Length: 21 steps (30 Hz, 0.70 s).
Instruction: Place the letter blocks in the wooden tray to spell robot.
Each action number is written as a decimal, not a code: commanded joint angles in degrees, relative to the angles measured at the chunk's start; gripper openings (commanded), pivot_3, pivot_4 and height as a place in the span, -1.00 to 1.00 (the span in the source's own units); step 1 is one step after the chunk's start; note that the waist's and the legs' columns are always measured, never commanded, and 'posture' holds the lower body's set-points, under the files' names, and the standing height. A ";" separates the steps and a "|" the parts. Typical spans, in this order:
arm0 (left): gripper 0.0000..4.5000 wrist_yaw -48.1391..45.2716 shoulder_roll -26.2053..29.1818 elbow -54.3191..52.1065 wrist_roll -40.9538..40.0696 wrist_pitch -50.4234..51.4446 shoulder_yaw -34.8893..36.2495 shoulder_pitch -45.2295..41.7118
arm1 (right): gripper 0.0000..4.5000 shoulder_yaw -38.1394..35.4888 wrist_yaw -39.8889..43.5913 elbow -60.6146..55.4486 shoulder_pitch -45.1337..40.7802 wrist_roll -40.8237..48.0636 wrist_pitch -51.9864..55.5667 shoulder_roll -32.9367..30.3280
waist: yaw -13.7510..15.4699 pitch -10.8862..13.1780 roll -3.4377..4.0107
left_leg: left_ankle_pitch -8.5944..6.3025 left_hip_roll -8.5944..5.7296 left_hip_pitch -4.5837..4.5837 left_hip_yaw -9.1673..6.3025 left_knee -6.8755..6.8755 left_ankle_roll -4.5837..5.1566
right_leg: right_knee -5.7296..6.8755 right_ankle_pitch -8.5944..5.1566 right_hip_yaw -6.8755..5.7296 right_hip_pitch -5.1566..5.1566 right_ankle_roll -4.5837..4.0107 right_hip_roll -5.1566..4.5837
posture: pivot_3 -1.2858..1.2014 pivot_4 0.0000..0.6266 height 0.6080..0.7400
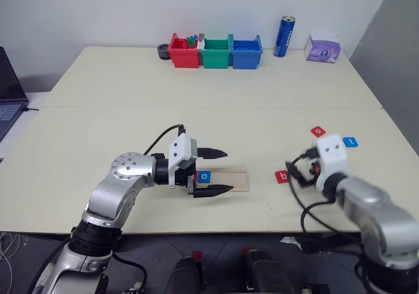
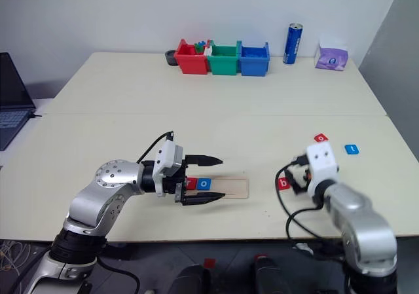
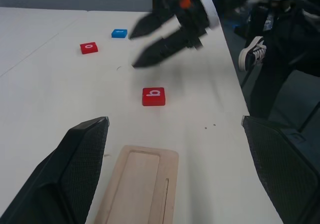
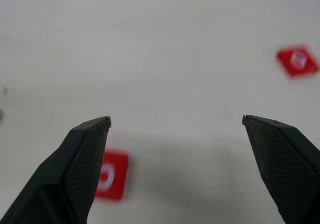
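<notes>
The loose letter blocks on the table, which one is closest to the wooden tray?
The red b block, lying just right of the wooden tray. The red o block and blue block lie farther right.

Red and blue tiles, pale wood

Between the black left gripper (image 2: 211,179) fingers lies the pale wooden tray (image 2: 229,186) holding a red tile (image 2: 191,184) and a blue tile (image 2: 204,184); beyond them, a red b tile (image 3: 153,96) with a white letter.

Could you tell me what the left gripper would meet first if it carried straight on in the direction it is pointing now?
Probably the red b block. The left gripper, open, points along the wooden tray toward the robot's right, and past the tray's end that block lies nearly in line. The open right gripper hangs beyond it; depth is unclear.
</notes>
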 commanded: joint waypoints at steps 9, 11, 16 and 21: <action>1.00 -1.80 -0.08 3.04 -0.03 -2.63 -0.56 -3.50 | 0.99 7.81 41.28 36.85 -6.63 0.62 -51.18 -15.14 | 0.50 0.04 -0.01 | -0.06 0.00 -0.19 0.04 -0.02 0.11 | -0.60 0.23 -0.05 0.09 -0.18 -0.05 | 0.03 -0.52 1.00; 1.00 -2.16 0.27 2.46 -0.36 -2.15 -0.67 -3.39 | 0.99 9.53 43.96 41.77 -7.44 -0.63 -56.34 -15.49 | 0.47 0.04 -0.01 | -0.12 -0.03 -0.20 0.15 0.00 0.21 | -0.65 0.25 0.03 0.09 -0.17 -0.11 | 0.03 -0.52 1.00; 1.00 -3.07 0.70 0.32 -1.21 -1.04 -1.16 -1.93 | 0.99 14.00 51.04 49.43 -8.18 -3.13 -65.00 -16.35 | 0.47 0.04 -0.01 | -0.12 -0.02 -0.18 0.11 0.00 0.21 | -0.58 0.27 -0.01 0.08 -0.16 -0.15 | 0.03 -0.52 1.00; 1.00 -3.80 0.93 0.41 -1.16 -0.97 -1.37 -2.12 | 0.99 16.01 54.99 52.44 -8.84 -4.23 -68.60 -16.59 | 0.46 0.04 0.00 | -0.12 -0.02 -0.12 0.08 0.03 0.21 | -0.54 0.27 -0.02 0.13 -0.17 -0.14 | 0.03 -0.52 1.00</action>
